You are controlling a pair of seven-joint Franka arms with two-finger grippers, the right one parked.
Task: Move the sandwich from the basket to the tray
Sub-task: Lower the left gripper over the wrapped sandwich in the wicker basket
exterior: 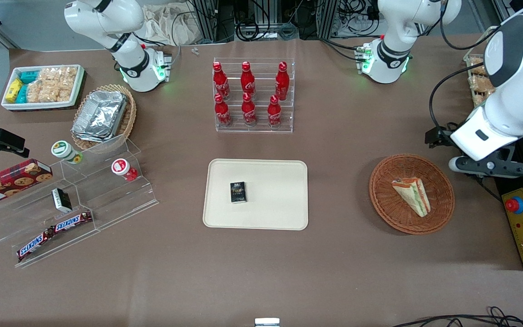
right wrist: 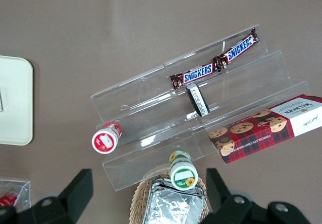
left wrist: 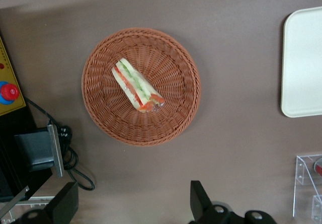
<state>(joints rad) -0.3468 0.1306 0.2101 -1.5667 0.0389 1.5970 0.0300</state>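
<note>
From the front, the sandwich [exterior: 412, 195] lies in the reddish-brown wicker basket [exterior: 411, 194] on the brown bench [exterior: 261, 272], toward the working arm's end from the cream tray [exterior: 256, 194], which carries a small black box [exterior: 238, 192]. The left arm's end effector [exterior: 488, 165] hovers just beside the basket's rim, higher than it. In the left wrist view, the end effector [left wrist: 133, 204] is released, fingers [left wrist: 198, 199] spread wide, above the bench near the basket [left wrist: 141, 86]; the sandwich [left wrist: 137, 84] rests at the basket's centre, the tray [left wrist: 303, 63] well apart.
</note>
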